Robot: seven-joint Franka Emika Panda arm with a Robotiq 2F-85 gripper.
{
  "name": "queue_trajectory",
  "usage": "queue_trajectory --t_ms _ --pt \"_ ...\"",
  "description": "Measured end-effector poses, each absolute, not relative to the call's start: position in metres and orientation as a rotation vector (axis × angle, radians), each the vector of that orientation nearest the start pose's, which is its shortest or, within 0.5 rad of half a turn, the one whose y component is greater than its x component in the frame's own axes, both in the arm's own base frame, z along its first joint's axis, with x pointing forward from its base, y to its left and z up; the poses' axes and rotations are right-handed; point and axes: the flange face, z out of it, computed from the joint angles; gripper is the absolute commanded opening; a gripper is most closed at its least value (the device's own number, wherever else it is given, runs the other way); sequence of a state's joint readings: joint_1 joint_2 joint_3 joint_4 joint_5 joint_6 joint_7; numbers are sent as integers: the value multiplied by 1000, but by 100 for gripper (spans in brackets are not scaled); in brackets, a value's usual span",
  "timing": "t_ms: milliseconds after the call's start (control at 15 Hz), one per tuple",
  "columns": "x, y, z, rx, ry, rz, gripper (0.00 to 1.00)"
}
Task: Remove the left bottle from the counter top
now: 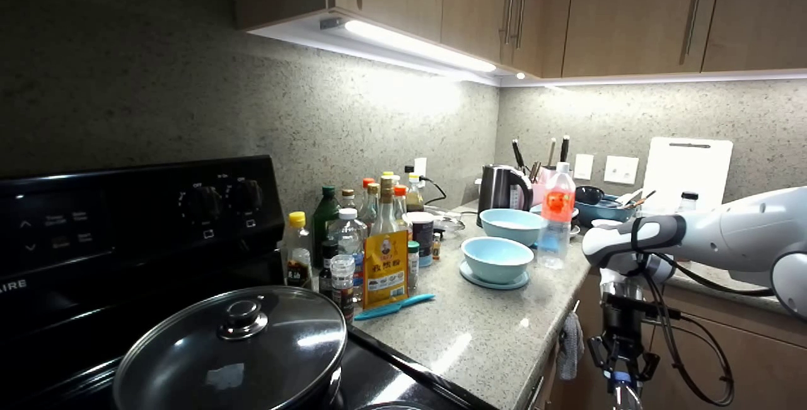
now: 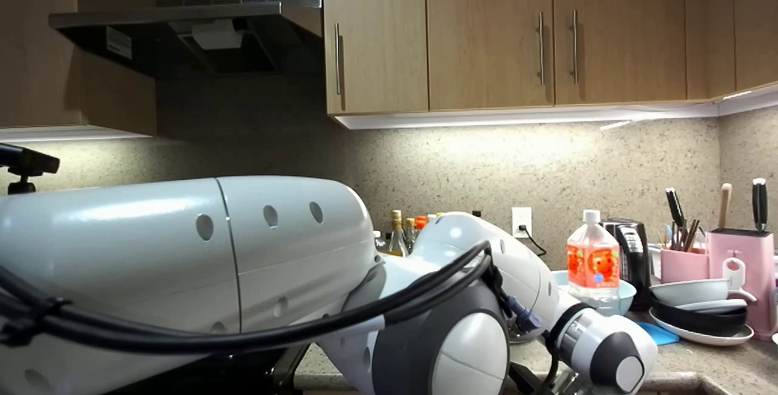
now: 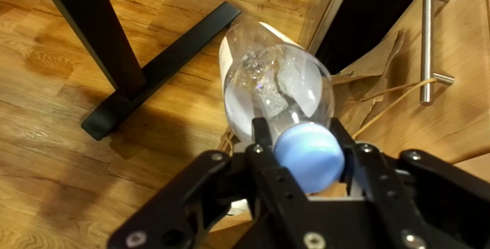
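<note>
The black fingers (image 3: 261, 131) are clenched on a clear, round-shouldered plastic bottle (image 3: 277, 84) at its top end; whether they bear on the light blue cap (image 3: 309, 159) or the neck beneath is hard to tell. Taking this as the left bottle, the removal itself looks done: it is off the grey speckled stone-look bench (image 1: 460, 322), out past the front edge, hanging above the brown wood-plank floor (image 3: 76, 126). Letting go, perhaps into the brown paper bag (image 3: 369, 67) next to or under it, seems to be what is left.

No liquid shows through the held bottle's wall, so it is probably empty. Whether its base has entered the bag, and what the bag holds, cannot be told. On the bench, a clear plastic bottle with an orange label (image 1: 558, 208) stands upright just beside two pale blue round bowls (image 1: 497, 262); how full it is, I cannot say. Farther back, a pink utensil holder (image 2: 684, 267) contains slim brown sticks (image 2: 691, 234).
</note>
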State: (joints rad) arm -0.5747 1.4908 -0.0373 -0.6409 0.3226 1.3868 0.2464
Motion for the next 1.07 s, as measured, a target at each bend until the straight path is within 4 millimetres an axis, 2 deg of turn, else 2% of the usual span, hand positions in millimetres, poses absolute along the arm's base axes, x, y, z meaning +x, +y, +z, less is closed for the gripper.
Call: queue_trajectory --t_ms 533,600,733,800,1067 --pt "605 -337 10 -2420 969 861 14" --pt "607 -338 11 -2428 970 845 39" --pt "610 -340 12 -2451 980 818 39" --pt "611 -341 12 -2455 981 814 14" --pt "618 -343 13 -2488 977 746 14"
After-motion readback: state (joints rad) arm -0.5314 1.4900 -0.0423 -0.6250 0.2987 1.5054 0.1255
